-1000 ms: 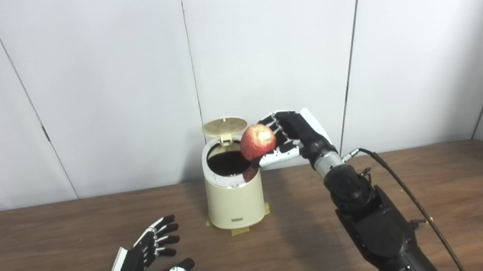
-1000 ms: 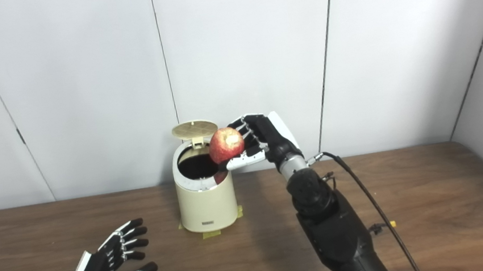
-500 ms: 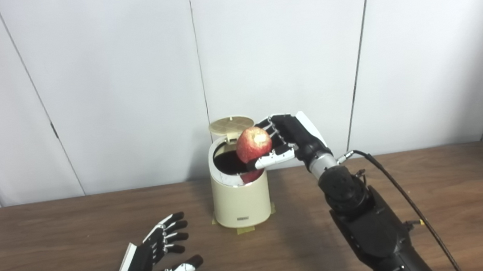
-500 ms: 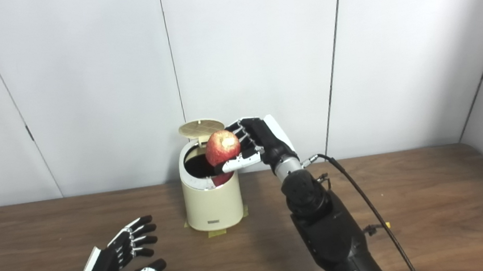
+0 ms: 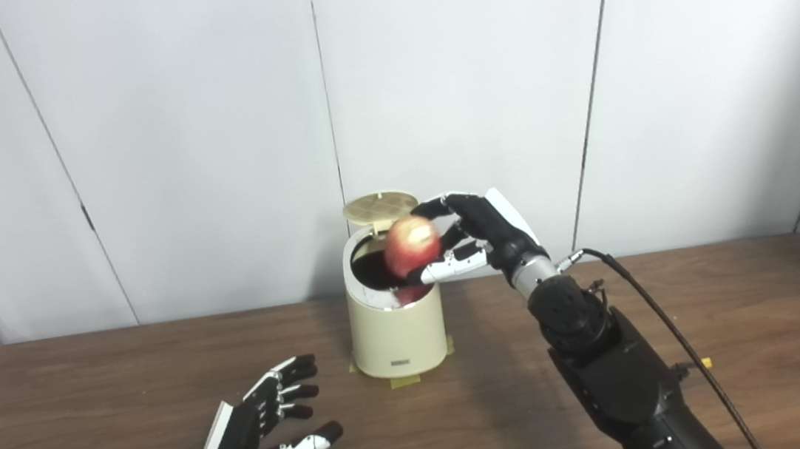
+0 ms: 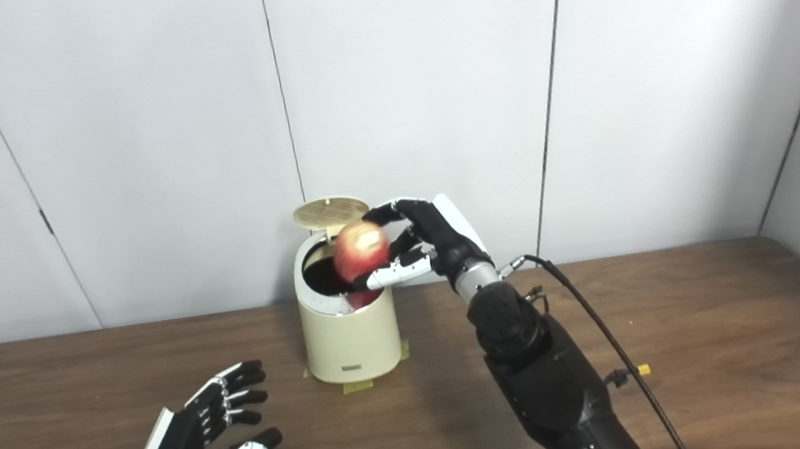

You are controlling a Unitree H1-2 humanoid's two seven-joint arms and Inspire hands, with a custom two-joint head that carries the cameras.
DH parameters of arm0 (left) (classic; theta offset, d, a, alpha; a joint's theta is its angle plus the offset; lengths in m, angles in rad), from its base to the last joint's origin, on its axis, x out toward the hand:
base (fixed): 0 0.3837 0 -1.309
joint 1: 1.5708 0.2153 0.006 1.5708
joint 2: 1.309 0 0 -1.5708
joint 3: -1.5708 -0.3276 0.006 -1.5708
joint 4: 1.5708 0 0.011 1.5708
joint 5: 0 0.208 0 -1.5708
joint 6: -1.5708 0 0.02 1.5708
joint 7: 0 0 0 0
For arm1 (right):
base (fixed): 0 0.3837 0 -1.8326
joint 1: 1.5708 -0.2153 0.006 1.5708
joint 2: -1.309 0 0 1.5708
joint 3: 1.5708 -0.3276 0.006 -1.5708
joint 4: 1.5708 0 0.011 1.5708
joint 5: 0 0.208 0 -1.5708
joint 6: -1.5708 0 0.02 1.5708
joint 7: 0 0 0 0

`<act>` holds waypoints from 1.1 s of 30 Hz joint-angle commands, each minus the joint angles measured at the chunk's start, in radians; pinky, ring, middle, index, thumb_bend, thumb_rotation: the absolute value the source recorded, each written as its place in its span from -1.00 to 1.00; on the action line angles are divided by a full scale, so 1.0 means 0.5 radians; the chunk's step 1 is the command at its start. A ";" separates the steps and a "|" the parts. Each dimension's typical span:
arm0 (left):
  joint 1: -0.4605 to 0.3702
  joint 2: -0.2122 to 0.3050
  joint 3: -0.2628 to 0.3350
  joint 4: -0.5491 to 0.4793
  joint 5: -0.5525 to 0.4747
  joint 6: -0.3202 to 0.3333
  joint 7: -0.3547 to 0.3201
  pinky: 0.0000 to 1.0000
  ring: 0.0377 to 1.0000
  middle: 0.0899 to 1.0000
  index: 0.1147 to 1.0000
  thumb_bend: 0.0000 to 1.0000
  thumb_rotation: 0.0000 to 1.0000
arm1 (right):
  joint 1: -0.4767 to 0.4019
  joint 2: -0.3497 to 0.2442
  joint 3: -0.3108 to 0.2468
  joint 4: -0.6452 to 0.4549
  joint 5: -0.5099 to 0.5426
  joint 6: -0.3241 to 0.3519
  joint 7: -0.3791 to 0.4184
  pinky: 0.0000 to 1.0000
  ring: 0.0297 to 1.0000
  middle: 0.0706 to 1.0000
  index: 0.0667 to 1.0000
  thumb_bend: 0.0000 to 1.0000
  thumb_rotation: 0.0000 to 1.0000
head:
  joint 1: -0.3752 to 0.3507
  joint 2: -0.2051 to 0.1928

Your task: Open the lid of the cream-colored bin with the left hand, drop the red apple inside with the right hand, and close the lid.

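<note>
- One table [image 5: 751,306], brown wood, carries the one bin on its far middle; everything below is placed against that bin.
- Two arms. The right arm [image 5: 609,373], black, rises from the bottom edge to the right of the bin and slants up toward its top; one black cable [image 5: 671,330] runs along its right side. Of the left arm only the hand shows.
- One bin [image 5: 396,329], cream, round, upright, with yellow tape [image 5: 405,381] at its foot. Its mouth is open and dark inside.
- Two hands. The right hand [image 5: 479,235] is raised just right of the bin's mouth, fingers [image 5: 435,207] spread and arched over the apple, thumb [image 5: 446,270] stretched beneath it; the fingers look loosened, and whether they touch the apple I cannot tell. The left hand [image 5: 263,440] is held above the table in front of the bin and to its left, well apart from it, holding nothing, fingers fanned apart.
- One lid [image 5: 379,206], hinged at the back of the bin, stands open behind the mouth.
- One apple [image 5: 412,245], red, blurred, sits over the right part of the bin's mouth, between the right hand's fingers and thumb.
</note>
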 commanded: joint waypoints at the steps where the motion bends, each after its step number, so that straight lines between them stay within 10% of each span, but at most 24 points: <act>1: -0.065 0.001 0.001 -0.033 -0.024 -0.039 0.011 0.34 0.50 0.60 0.61 0.62 -0.46 | -0.116 -0.008 0.016 -0.029 -0.002 -0.072 0.029 0.13 0.44 0.51 0.46 0.88 -0.70 | 0.000 0.001; 20: -0.062 0.008 0.002 -0.031 -0.038 -0.049 -0.004 0.31 0.49 0.59 0.63 0.65 -0.46 | -0.009 -0.029 -0.005 -0.186 0.012 -0.093 0.032 0.00 0.30 0.39 0.36 0.87 -0.69 | 0.013 0.007; 33: -0.060 -0.009 0.003 -0.025 -0.042 -0.056 0.011 0.36 0.50 0.58 0.61 0.64 -0.46 | 0.495 -0.046 -0.318 -0.467 0.343 -0.332 -0.002 0.16 0.29 0.45 0.47 0.71 -0.67 | 0.086 -0.012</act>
